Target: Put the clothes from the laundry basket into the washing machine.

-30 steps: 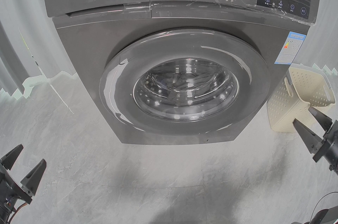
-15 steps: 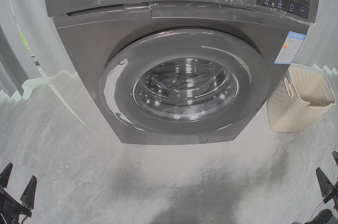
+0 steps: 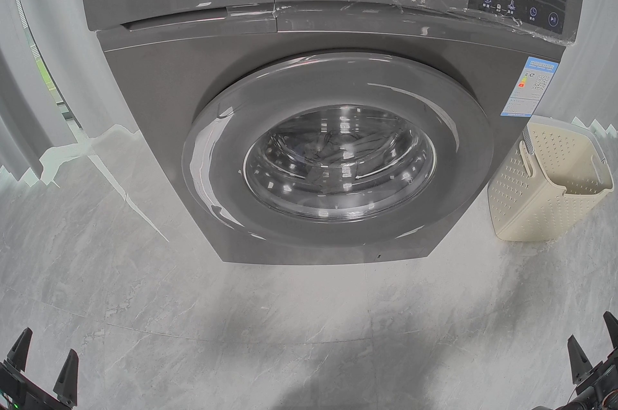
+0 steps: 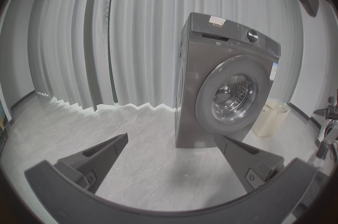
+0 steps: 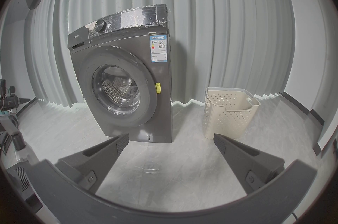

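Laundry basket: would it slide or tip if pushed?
Probably light: the laundry basket has perforated walls and looks empty. It likely slides easily on the glossy floor. It is narrower at its base, so a high push might tip it.

L gripper (image 3: 48,344) & R gripper (image 3: 589,329) cut off at head view's btm edge, 2 fingertips each in frame. Washing machine (image 3: 193,83) top cropped. Laundry basket (image 5: 229,114) floor hidden by own wall. Contents behind door glass (image 3: 340,162): can't tell.

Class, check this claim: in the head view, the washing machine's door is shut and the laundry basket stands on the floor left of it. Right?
No: the head view shows the laundry basket standing right of the washing machine, not left.
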